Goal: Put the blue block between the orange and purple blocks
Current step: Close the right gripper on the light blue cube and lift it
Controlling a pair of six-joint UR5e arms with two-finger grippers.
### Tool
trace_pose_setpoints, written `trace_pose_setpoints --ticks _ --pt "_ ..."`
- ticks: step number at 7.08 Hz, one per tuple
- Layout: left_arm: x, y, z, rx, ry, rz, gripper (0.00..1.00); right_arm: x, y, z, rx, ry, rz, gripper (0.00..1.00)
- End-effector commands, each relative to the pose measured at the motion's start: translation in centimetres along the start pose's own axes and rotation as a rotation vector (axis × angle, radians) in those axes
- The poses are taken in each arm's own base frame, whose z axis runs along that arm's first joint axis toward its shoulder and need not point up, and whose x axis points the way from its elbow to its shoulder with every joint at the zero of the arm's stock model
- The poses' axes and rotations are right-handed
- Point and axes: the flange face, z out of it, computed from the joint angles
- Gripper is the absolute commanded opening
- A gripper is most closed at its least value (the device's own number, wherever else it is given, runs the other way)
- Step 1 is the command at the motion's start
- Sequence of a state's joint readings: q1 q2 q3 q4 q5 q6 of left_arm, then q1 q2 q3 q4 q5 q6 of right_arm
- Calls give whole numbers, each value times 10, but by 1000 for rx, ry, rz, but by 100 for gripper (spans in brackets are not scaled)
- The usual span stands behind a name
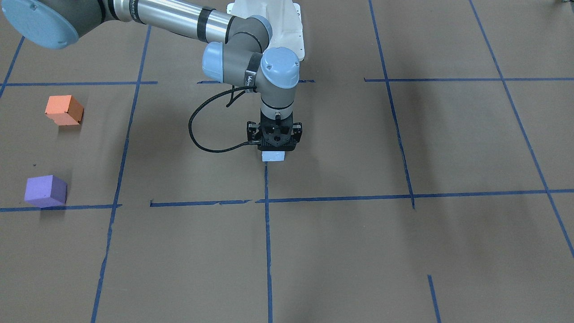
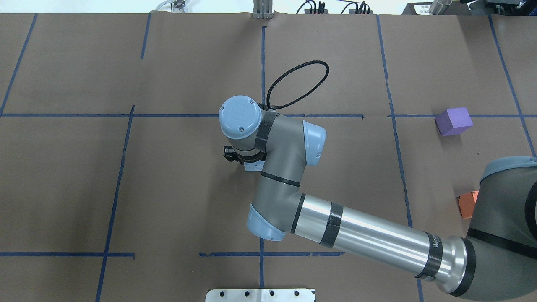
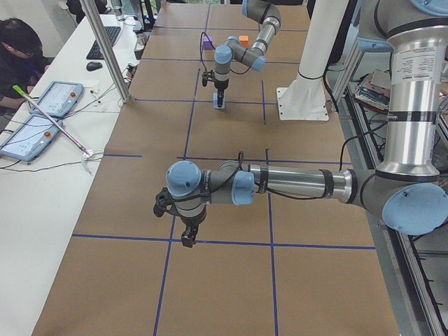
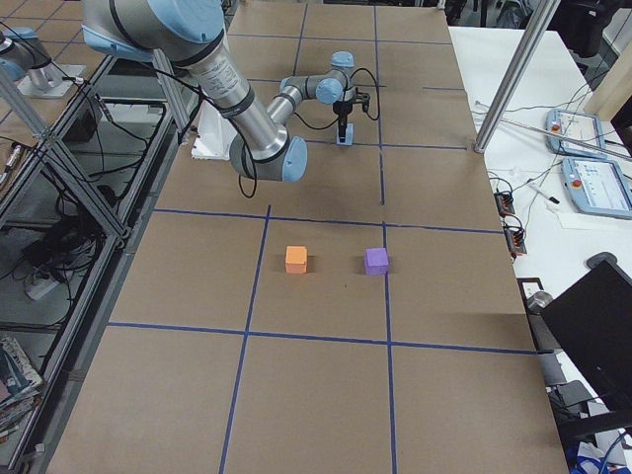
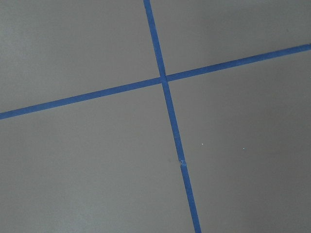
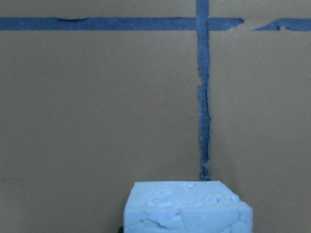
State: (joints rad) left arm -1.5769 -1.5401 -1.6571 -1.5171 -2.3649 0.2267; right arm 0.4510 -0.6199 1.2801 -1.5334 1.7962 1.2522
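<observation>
"Brown paper tabletop (image 1: pixel 341 251), blue tape lines. Where's the pale blue foam cube (image 1: pixel 273 156)?"

"Mid-table, directly under the right gripper (image 1: pixel 274 146); gripped or not, I can't tell. Far off, the orange foam cube (image 1: pixel 64 110) and purple foam cube (image 1: pixel 45 190) leave it a gap."

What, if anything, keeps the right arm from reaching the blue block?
Nothing, it seems: yes, it looks reachable. The right claw hangs directly over the blue block, and the orange block and purple block lie far off to one side.

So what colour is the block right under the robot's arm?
Pale blue, almost white. The blue block shows best in the right wrist-mounted view.
</observation>
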Motion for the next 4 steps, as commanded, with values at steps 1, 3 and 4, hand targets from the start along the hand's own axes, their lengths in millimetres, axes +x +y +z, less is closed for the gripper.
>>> trace_pose_setpoints --ticks 1,3,4 --pt "1 -1 -1 3 0 0 100 2 -2 -2 -2 0 3 20" --pt "3 -1 -3 6 -1 2 100 44 -34 -27 8 -10 44 20" --pt "3 -1 -3 5 -2 5 100 106 -44 -48 -5 -1 16 20"
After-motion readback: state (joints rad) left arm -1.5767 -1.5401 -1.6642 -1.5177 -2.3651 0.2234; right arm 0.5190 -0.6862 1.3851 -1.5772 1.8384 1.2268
